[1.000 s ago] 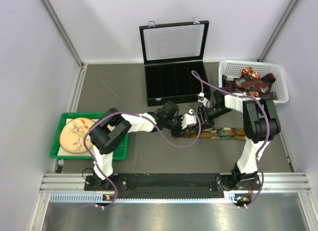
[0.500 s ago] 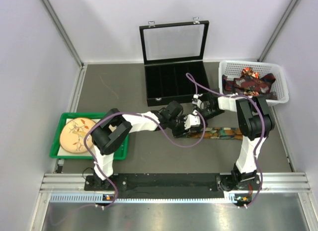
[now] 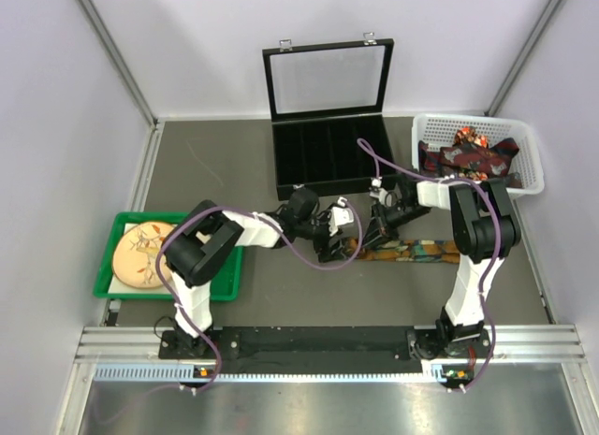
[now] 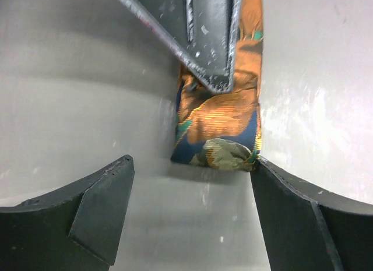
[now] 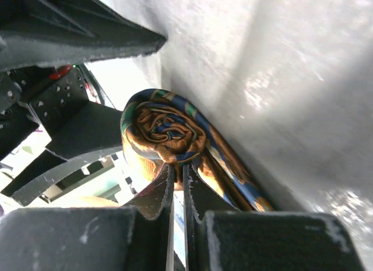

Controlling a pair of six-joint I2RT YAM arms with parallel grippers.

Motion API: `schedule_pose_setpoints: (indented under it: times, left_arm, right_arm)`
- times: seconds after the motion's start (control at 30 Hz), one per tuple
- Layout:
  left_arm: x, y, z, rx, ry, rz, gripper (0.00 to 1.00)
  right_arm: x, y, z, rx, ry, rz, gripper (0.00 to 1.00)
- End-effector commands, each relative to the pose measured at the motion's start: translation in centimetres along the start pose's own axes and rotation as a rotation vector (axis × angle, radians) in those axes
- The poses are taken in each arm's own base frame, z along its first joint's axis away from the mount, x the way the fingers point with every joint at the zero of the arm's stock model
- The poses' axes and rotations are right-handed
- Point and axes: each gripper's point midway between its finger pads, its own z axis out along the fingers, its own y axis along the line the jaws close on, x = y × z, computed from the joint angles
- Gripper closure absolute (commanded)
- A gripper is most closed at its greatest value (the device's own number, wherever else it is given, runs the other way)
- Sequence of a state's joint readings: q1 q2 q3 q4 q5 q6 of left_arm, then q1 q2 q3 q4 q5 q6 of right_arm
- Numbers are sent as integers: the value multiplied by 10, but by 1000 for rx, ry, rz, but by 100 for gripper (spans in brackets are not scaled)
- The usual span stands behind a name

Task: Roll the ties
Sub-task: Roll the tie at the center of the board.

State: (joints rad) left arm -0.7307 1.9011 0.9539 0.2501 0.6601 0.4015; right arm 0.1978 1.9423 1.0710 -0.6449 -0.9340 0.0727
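Observation:
One tie point(image 3: 416, 251) lies flat on the table, its left end wound into a small roll point(image 5: 163, 131) of orange, blue and green fabric. My right gripper point(image 3: 372, 237) is shut on the roll's edge, and its thin fingertips point(image 5: 169, 186) pinch the fabric. In the left wrist view the roll point(image 4: 218, 128) sits just ahead of my left gripper point(image 4: 191, 166), which is open. Its right finger point(image 4: 303, 218) touches the roll's corner; the left finger point(image 4: 99, 213) is apart from it. My left gripper point(image 3: 334, 245) is left of the roll. More ties point(image 3: 468, 154) are heaped in the white basket.
A white basket point(image 3: 529, 154) stands at the back right. An open black case point(image 3: 328, 164) with several slots stands at the back centre. A green tray point(image 3: 103, 285) with a patterned plate point(image 3: 140, 253) is at the left.
My left gripper has opened wider, close by the roll. My right gripper has closed on the rolled end of the tie.

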Motion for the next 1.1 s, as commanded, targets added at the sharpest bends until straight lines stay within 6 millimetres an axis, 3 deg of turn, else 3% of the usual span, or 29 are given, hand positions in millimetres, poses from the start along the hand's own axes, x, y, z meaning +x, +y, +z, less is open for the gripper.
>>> schedule_pose_setpoints:
  times: [0.0, 0.23, 0.53, 0.63, 0.73, 0.8, 0.83, 0.97, 1.07]
  left_arm:
    - [8, -14, 23, 62, -44, -6, 15]
    - [22, -23, 48, 60, 2, 66, 15]
    - [51, -21, 41, 10, 122, 45, 62]
    - [55, -24, 34, 1, 145, 28, 67]
    - [58, -24, 29, -19, 175, -1, 68]
    - [60, -24, 25, -30, 201, -27, 65]
    - [60, -24, 23, -36, 209, -37, 52]
    - [53, -22, 13, -60, 178, -54, 32]
    - [44, -24, 9, -5, 108, -79, 27]
  right_arm:
    - [1, -39, 1, 140, -2, -41, 100]
    - [-1, -32, -2, 117, -2, -35, 100]
    - [-7, 2, -15, 32, -22, -63, 100]
    - [-6, 5, -19, 46, -22, -61, 100]
    - [-3, -9, -16, 100, -17, -52, 100]
    - [-2, -23, -10, 140, -15, -56, 100]
    - [-1, -30, -5, 151, -6, -49, 100]
    - [0, -50, 4, 194, 5, -41, 100]
    - [0, -58, 6, 217, 10, -37, 100]
